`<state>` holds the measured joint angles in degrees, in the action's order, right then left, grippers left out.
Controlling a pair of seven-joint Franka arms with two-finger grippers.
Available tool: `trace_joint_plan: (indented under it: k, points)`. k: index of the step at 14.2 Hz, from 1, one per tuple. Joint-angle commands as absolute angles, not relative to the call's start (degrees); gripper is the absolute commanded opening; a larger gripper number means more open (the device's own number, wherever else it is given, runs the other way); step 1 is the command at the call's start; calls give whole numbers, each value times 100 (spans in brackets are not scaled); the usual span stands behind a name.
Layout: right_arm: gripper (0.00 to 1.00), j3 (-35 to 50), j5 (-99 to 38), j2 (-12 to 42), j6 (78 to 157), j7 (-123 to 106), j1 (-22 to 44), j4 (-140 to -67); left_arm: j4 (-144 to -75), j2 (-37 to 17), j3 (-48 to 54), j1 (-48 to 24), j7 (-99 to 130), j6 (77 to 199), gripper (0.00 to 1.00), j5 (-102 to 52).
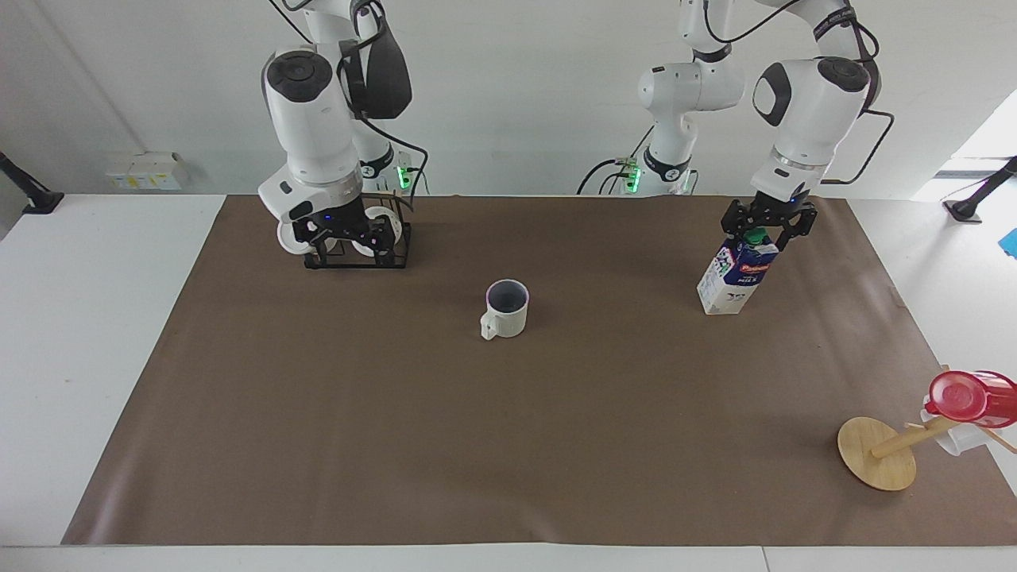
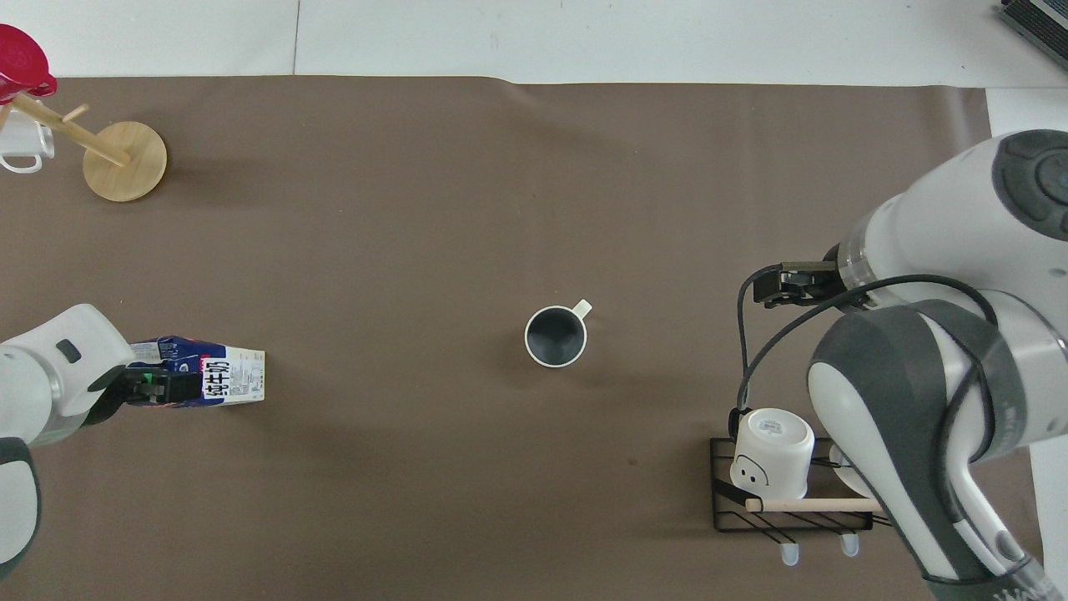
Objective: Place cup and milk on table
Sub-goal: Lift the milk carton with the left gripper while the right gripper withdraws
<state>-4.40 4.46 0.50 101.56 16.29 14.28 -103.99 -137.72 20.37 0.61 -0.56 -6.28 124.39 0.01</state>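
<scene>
The cup [image 1: 506, 308] stands upright on the brown mat of the table [image 1: 508, 445], mid-table, with its dark inside showing in the overhead view [image 2: 556, 335]. Nothing touches it. The milk [image 1: 737, 278] stands upright on the mat toward the left arm's end and also shows in the overhead view [image 2: 221, 380]. My left gripper [image 1: 767, 224] is open, with its fingers on either side of the carton's green cap. My right gripper [image 1: 343, 236] is open and empty, in front of the black mug rack [image 1: 357, 256], well away from the cup.
The rack holds two white mugs [image 2: 772, 451] near the robots at the right arm's end. A tipped wooden mug tree [image 1: 878, 453] with a red cup [image 1: 969, 396] lies at the left arm's end, farther from the robots.
</scene>
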Motion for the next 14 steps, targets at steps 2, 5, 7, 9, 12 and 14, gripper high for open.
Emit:
trace_joint_plan:
  k: [2,5,7,9,12,14]
  points:
    - [100,-378,281,-228,10160,1441,1012,-10731,-13948,2206,79,-44,-729,12595,100,-62]
    - [100,-378,281,-237,10169,1380,713,-10731,-13948,2206,79,-44,-729,12586,80,-62]
    - [100,-387,281,-237,10169,1039,485,-10723,-13948,2206,79,-53,-729,12586,70,-62]
    - [100,-387,220,-237,10178,863,291,-10662,-13948,2206,88,-53,-721,12586,65,-62]
    - [100,-396,176,-229,10169,756,202,-10311,-13948,2206,88,-53,-695,12560,60,-62]
    - [100,-404,176,-246,10029,756,211,-10056,-13940,2206,88,-53,-668,12542,56,-62]
